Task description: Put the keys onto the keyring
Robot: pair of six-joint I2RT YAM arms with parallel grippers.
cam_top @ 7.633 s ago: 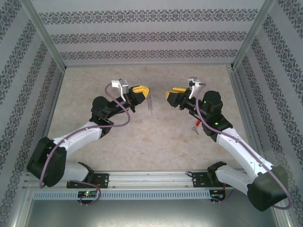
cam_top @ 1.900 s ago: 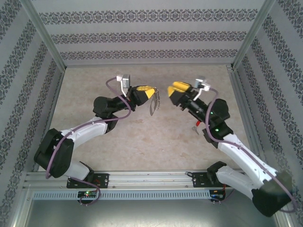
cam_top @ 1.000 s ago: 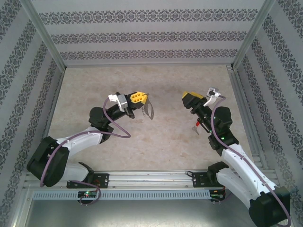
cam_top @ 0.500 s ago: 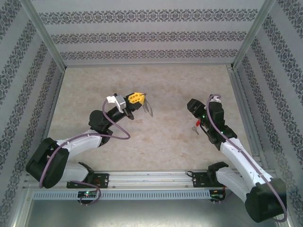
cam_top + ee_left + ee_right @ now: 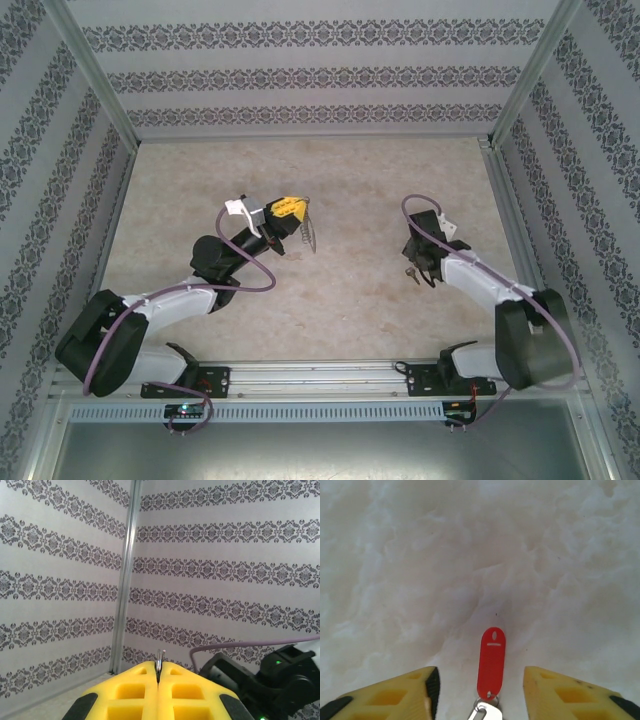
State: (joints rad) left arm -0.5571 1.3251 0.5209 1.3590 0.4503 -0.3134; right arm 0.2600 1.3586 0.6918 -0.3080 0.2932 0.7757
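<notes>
The keys lie flat on the table: a red tag (image 5: 491,661) joined to a silver key (image 5: 485,713) at the bottom edge of the right wrist view. My right gripper (image 5: 480,680) points down over them, open, one yellow finger (image 5: 395,695) on each side and not touching. From above, the right gripper (image 5: 414,260) hovers right over the keys (image 5: 407,272). My left gripper (image 5: 288,208) is held above the table, shut on the keyring (image 5: 308,233), which hangs below it. A thin metal edge of the keyring (image 5: 160,659) sticks out between the closed pads.
The table (image 5: 330,300) is pale and marbled, walled by patterned panels and metal corner posts (image 5: 125,575). The black right arm (image 5: 260,680) shows low in the left wrist view. The arms' base rail (image 5: 320,380) runs along the near edge.
My right arm has folded down and inward, bringing its gripper over the keys with the jaws narrower. The left gripper has kept the keyring and barely shifted.
</notes>
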